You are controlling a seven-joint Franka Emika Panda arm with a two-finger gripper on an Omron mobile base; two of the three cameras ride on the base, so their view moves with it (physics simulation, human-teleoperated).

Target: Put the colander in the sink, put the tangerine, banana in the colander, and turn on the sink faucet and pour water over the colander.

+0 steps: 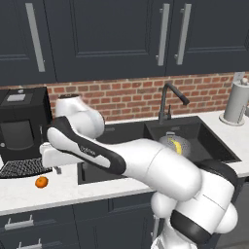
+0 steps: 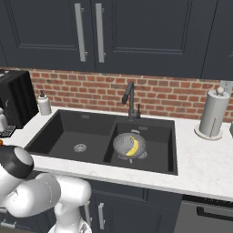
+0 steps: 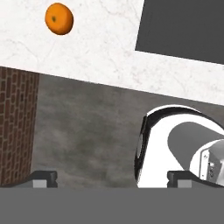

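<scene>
Silvery and perforated, the colander [image 2: 129,146] sits in the smaller right basin of the black sink [image 2: 68,132], and I can see the yellow banana [image 2: 133,146] lying inside it, below the dark gooseneck faucet [image 2: 130,99]. I find the tangerine [image 1: 42,182] well apart from all that, alone on the white marble bench [image 1: 29,192] left of the sink, near the bench's front edge and just in front of a black coffee machine [image 1: 22,129]. My hand [image 3: 112,177] has its fingertips [image 3: 43,177] spread wide with nothing between them; from its own camera the tangerine lies far off, and I think the hand is higher than the bench top, though the angle is awkward.
</scene>
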